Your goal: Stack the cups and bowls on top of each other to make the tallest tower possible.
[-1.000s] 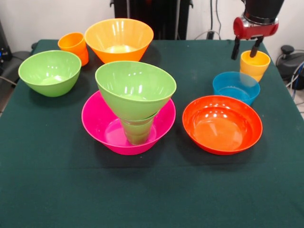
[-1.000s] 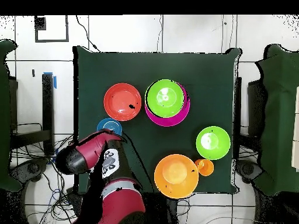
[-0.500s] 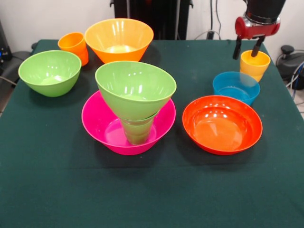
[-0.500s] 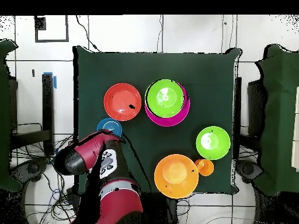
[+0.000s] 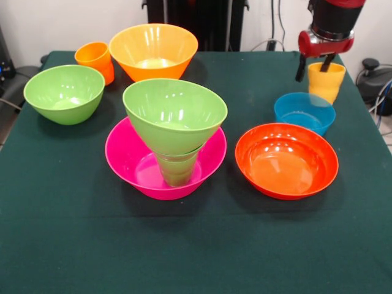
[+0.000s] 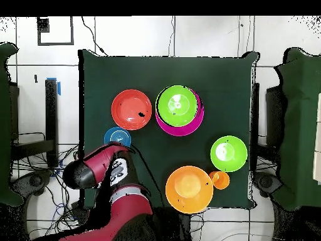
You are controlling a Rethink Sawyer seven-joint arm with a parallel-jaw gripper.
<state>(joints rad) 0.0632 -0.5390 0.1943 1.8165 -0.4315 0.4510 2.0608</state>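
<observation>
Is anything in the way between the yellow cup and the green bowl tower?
The translucent blue plastic bowl and the red-orange bowl sit near that path, the blue one low beside the yellow-orange plastic cup at the tool. The tilted light green bowl topping the tower has the magenta bowl beneath it.

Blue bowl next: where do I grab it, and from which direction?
Take the blue bowl by its rim, coming straight down with one finger inside the wall and one outside. It sits upright, open and empty. Probably use the rim facing the red-orange bowl; the yellow cup crowds the opposite edge.
</observation>
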